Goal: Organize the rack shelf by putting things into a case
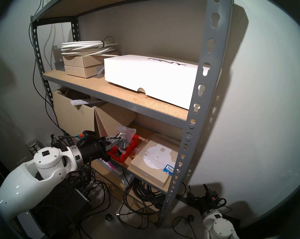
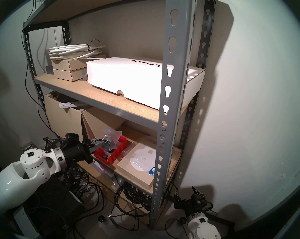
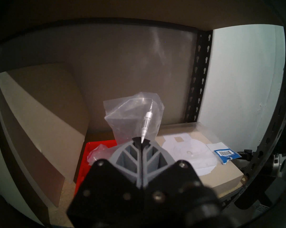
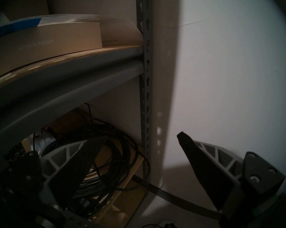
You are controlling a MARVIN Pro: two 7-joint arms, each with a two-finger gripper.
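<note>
Grey rack shelf [image 1: 200,88], four tan boards in view. Left pincer [image 1: 118,140] reaches in over the lower board from the left, fingers pressed together and clamped on the edge of a clear plastic bag [image 1: 126,132]; black parts hang in the bag's lower end, and in the left wrist view its empty top stands up crumpled above the fingertips [image 3: 141,141]. The bag hangs directly over the red bin [image 1: 124,149], which sits near the front left of the lower board; whether the bag's bottom touches the bin's contents I cannot tell. Inside the bin: small dark and silvery hardware at the near end, and a second clear bag [image 3: 96,152] seen from the wrist. Just right of the bin lies a flat tan box [image 1: 152,164] with a white round print on its lid and a blue barcode label [image 1: 169,168] at its near right corner. Left of the bin, a tan cardboard box [image 1: 111,118] stands upright. Middle board: white PNY box [image 1: 151,76], two stacked tan boxes with a white cable coil [image 1: 87,47] on top. Right pincer [image 1: 198,190] hangs low, right of the rack's front upright, fingers apart and holding nothing. Black cables [image 4: 106,157] coiled under the lower board.
</note>
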